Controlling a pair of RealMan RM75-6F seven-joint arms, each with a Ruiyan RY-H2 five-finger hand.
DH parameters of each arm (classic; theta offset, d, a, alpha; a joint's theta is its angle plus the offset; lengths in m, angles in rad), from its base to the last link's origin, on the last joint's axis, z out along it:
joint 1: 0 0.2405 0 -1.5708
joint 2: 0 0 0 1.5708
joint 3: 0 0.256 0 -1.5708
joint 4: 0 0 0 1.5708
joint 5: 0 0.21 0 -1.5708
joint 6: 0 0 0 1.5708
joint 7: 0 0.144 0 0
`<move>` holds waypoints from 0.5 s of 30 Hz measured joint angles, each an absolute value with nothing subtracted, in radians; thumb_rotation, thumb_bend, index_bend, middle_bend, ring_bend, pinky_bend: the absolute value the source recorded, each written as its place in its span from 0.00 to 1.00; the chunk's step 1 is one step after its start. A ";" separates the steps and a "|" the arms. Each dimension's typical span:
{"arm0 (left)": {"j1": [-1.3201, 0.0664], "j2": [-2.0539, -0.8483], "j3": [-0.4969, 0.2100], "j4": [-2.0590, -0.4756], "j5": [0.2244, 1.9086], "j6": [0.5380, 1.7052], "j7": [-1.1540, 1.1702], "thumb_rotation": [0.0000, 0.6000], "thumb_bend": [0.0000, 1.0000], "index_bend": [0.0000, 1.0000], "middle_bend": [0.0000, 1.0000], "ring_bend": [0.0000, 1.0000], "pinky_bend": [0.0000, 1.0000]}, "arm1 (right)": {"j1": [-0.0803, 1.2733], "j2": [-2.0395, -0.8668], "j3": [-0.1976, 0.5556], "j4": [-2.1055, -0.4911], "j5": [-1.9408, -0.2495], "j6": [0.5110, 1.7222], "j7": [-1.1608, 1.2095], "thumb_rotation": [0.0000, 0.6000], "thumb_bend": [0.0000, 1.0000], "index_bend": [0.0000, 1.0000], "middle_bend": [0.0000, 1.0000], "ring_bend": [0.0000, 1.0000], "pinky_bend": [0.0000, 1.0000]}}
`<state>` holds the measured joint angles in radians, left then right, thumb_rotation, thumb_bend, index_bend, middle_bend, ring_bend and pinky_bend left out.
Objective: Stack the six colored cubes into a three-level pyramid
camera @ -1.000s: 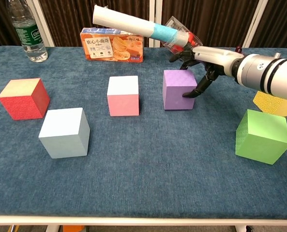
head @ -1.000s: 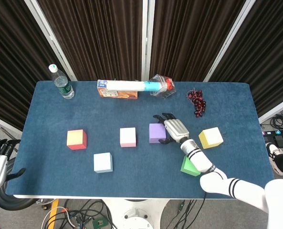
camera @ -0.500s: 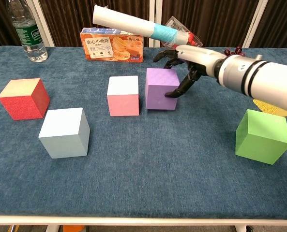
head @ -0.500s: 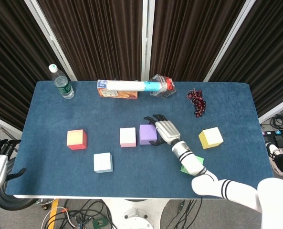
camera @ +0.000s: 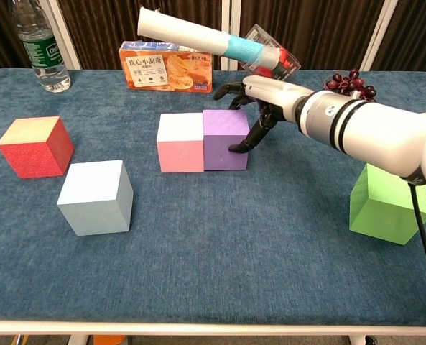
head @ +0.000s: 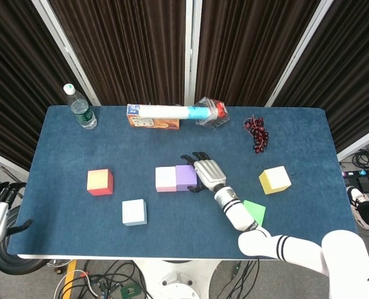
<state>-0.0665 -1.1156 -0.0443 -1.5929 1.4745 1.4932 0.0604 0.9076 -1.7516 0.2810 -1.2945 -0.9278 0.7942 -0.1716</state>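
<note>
Pushing with our right robot hand (camera: 252, 108), fingers spread and grasping nothing, we keep the purple cube (camera: 225, 139) flush against the pink cube (camera: 180, 141).

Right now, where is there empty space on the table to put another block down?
Bare cloth lies between the light blue cube and the green cube, along the front edge. More lies between the water bottle and the red cube. It is crowded where the right hand meets the purple cube and pink cube.
</note>
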 measured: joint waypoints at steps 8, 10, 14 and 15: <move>-0.066 -1.119 -0.043 -1.581 1.476 1.492 0.048 1.00 0.07 0.18 0.18 0.12 0.06 | 0.917 -1.763 0.282 -1.300 -0.902 0.804 -0.204 1.00 0.23 0.12 0.36 0.05 0.00; -0.067 -1.119 -0.043 -1.580 1.476 1.490 0.046 1.00 0.07 0.17 0.18 0.12 0.06 | 0.920 -1.765 0.284 -1.303 -0.889 0.806 -0.213 1.00 0.23 0.11 0.36 0.04 0.00; -0.066 -1.121 -0.042 -1.576 1.477 1.494 0.041 1.00 0.07 0.18 0.18 0.12 0.06 | 0.926 -1.769 0.286 -1.305 -0.873 0.807 -0.230 1.00 0.23 0.10 0.33 0.02 0.00; -0.065 -1.122 -0.042 -1.574 1.476 1.494 0.040 1.00 0.07 0.18 0.18 0.12 0.06 | 0.928 -1.771 0.287 -1.305 -0.869 0.808 -0.233 1.00 0.23 0.10 0.32 0.02 0.00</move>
